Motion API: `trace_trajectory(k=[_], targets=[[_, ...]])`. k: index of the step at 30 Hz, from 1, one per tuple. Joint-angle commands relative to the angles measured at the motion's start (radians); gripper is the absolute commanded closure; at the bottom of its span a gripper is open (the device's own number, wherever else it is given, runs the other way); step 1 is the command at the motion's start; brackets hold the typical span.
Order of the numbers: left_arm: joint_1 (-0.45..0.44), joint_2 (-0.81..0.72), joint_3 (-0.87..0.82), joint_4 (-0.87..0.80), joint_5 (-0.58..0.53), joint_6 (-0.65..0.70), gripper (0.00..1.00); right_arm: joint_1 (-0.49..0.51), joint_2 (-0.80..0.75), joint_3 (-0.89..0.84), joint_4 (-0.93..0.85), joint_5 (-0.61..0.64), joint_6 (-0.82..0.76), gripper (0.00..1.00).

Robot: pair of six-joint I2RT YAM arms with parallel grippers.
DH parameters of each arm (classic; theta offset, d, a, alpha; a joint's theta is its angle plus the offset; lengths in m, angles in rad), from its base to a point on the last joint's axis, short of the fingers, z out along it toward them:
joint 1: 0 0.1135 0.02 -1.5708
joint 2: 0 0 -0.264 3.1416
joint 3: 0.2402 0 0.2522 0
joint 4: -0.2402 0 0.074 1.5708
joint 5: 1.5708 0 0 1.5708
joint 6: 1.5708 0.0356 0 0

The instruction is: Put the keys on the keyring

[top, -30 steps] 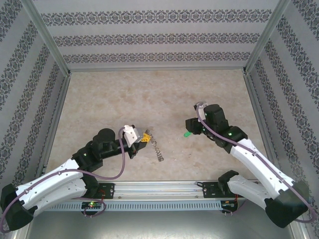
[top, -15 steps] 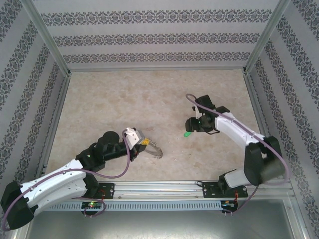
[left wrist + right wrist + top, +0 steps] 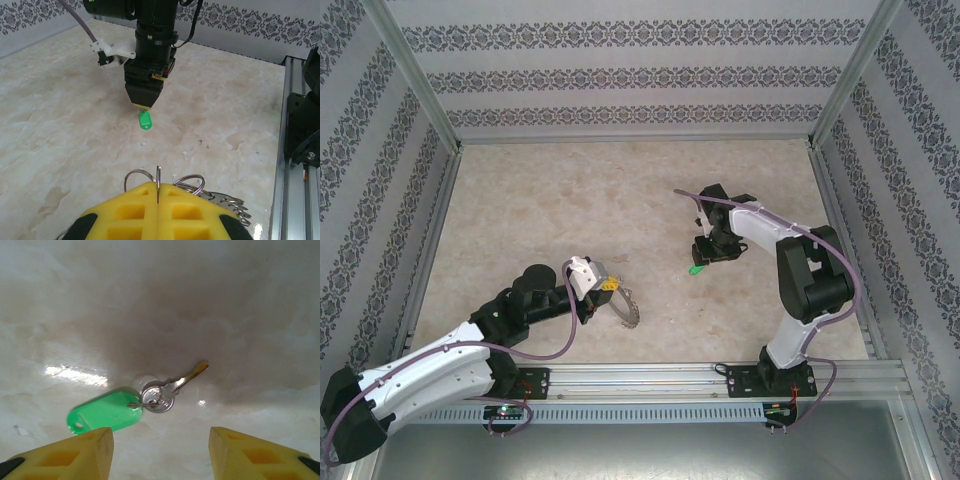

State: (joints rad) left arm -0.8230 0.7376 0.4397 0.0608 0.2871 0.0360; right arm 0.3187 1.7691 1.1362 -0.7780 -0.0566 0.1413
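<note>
lying flat on the pale marbled counter (image 3: pixel 570 200), right of centre, the key (image 3: pixel 172 389) is a small silvery thing with a brassy tip, joined by a tiny split ring to a bright green oval tag (image 3: pixel 104 413) with a hole at its far end. the right gripper (image 3: pixel 160 452) hangs straight above it, yellow pads wide apart with nothing between them (the key is in the gap but not touched).

the keyring (image 3: pixel 625 308) is near the front rail, left of centre: a dark flat ring fringed with thin silvery wire loops, hanging well above the counter. the left gripper (image 3: pixel 157 192) is closed tight on it, a thin strip of metal showing between its pads and loops curling out on both sides.

compared with a second ago, the right arm has come down from a higher, stretched-out reach into a bend, bringing its gripper over the key from the far side. the key has not moved. the keyring, which trailed out over the counter then, now hangs in a loop from the left gripper, which has shifted slightly nearer the rail.
</note>
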Motion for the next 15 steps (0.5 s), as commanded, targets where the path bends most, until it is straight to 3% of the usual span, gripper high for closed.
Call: trace_trajectory(k=[1, 10, 15], targets=[[0.005, -0.009, 0.001, 0.085, 0.015, -0.003, 1.00, 0.013, 0.015, 0.021, -0.011, 0.027, -0.012, 0.49], [0.005, -0.008, -0.002, 0.091, 0.020, -0.002, 1.00, 0.030, 0.044, 0.048, 0.027, -0.003, 0.014, 0.52], [0.005, -0.018, -0.013, 0.104, 0.031, -0.005, 1.00, 0.053, 0.089, 0.069, 0.012, 0.043, 0.012, 0.55]])
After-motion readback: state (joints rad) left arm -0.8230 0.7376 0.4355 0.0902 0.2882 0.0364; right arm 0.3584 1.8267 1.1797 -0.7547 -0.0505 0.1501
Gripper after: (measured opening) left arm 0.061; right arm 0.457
